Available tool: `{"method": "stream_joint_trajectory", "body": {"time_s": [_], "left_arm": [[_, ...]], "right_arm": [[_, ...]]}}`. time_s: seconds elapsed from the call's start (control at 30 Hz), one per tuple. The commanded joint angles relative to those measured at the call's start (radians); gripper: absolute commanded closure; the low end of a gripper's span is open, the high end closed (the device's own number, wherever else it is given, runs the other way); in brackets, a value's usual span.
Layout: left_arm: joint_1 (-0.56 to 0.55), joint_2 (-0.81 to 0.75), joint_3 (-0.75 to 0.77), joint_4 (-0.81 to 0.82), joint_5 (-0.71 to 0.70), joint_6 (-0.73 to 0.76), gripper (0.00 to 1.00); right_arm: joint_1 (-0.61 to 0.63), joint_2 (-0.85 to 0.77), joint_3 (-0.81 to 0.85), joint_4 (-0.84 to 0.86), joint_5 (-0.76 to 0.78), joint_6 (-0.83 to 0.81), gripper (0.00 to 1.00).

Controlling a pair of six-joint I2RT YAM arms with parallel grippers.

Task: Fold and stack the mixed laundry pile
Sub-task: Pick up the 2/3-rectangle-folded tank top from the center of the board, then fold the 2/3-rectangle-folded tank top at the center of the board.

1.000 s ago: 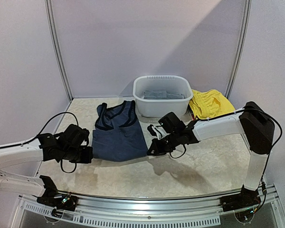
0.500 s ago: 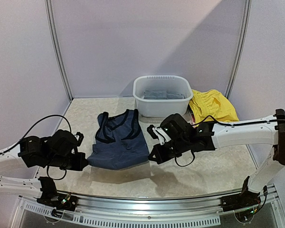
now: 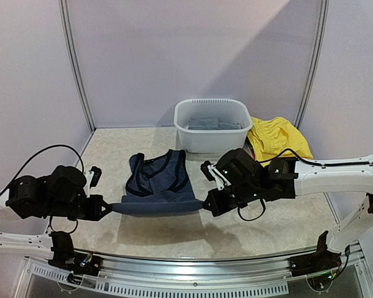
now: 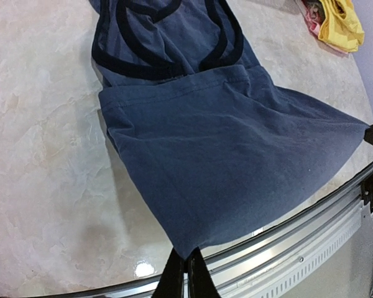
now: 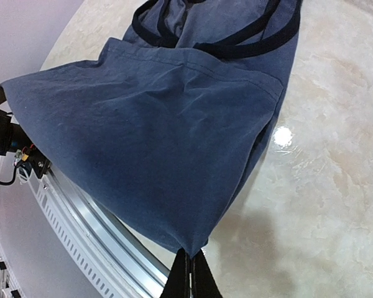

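A navy tank top with darker trim lies mid-table, its near hem lifted and stretched taut between both grippers. My left gripper is shut on the hem's left corner, and the left wrist view shows the cloth pinched at the left gripper. My right gripper is shut on the right corner; the tank top runs down to the right gripper. The straps rest on the table farther back. A yellow garment lies at the back right, with a reddish piece beside it.
A white plastic basin holding grey cloth stands at the back centre. The metal front rail runs along the near edge. Grey walls close in the back and sides.
Both grippers have pulled the hem toward the near edge and lifted it. The tank top has slid nearer, and its lower half has risen off the table.
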Motion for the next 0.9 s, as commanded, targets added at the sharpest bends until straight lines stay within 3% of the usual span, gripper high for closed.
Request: {"method": "stream_joint_trajectory", "body": {"time_s": [0.0, 0.23, 0.53, 0.67, 0.87], "left_arm": [[-0.018, 0.027, 0.065, -0.005, -0.053, 0.02, 1.0], [-0.018, 0.099, 0.158, -0.003, -0.166, 0.088, 1.0], [0.002, 0.256, 0.268, -0.012, -0.339, 0.134, 1.0], [0.06, 0.323, 0.303, 0.008, -0.361, 0.165, 1.0], [0.204, 0.422, 0.318, 0.109, -0.289, 0.24, 1.0]], "right_arm": [[0.006, -0.048, 0.073, -0.099, 0.101, -0.009, 1.0], [-0.007, -0.017, 0.233, -0.208, 0.207, -0.072, 1.0], [-0.12, 0.129, 0.393, -0.255, 0.192, -0.152, 1.0], [-0.164, 0.198, 0.477, -0.268, 0.187, -0.189, 1.0], [-0.231, 0.301, 0.598, -0.282, 0.164, -0.235, 1.0]]}}
